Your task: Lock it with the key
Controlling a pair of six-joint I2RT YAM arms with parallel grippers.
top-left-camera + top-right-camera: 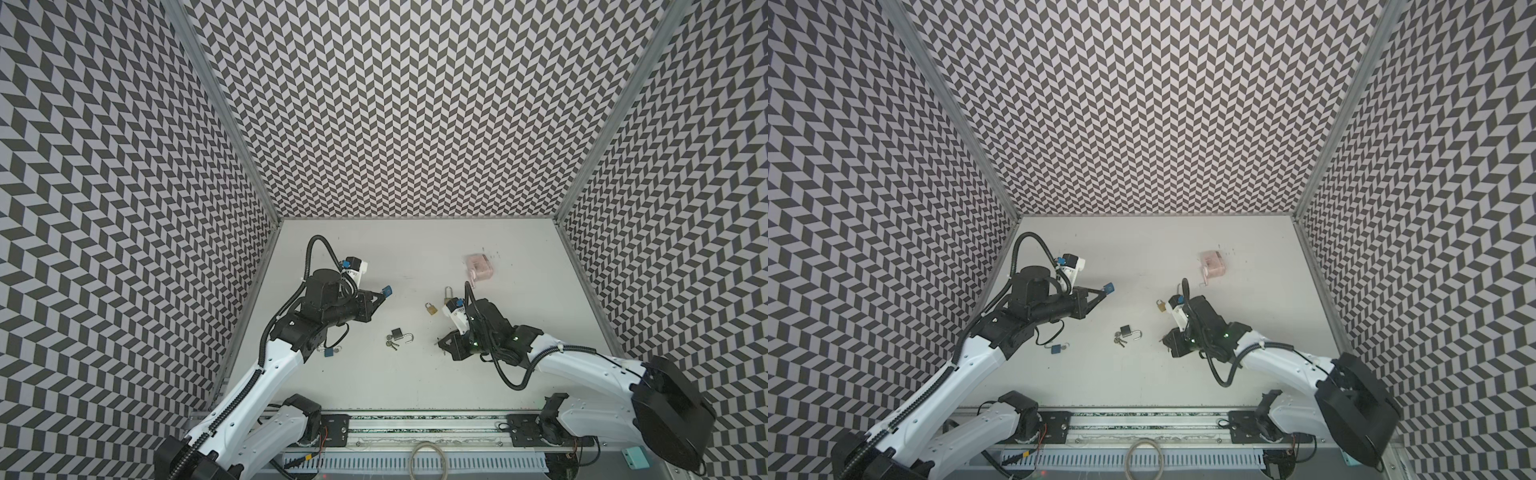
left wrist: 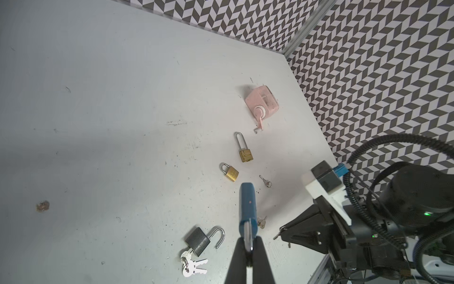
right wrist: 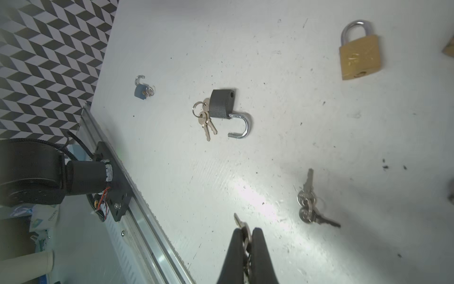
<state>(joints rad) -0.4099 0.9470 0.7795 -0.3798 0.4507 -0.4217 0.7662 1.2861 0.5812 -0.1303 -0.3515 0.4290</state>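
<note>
Here the left gripper (image 2: 248,243) is clamped on the steel loop of a blue padlock (image 2: 248,204), so the body sticks straight out beyond its fingertips, held off the table (image 2: 98,123). Gripped that way, the keyhole end probably faces outward, where a key can reach it. The right gripper (image 3: 246,233) is pinched shut on a small key (image 3: 237,219). The blade pokes out past the tips and the ring is tucked between the fingers, a hold that seems meant for pushing in and turning.

The two grippers are well apart, pointing roughly toward each other. Below the gap between them lies a grey padlock (image 1: 398,334), its loop swung open and its keys touching it. Loose keys (image 3: 307,201) lie near the right gripper, and a brass padlock (image 3: 360,57) lies farther ahead of it. Both loads are raised, so the air between them looks free. The patterned walls (image 1: 124,166) and the front rail (image 3: 137,209) are well clear of both.
</note>
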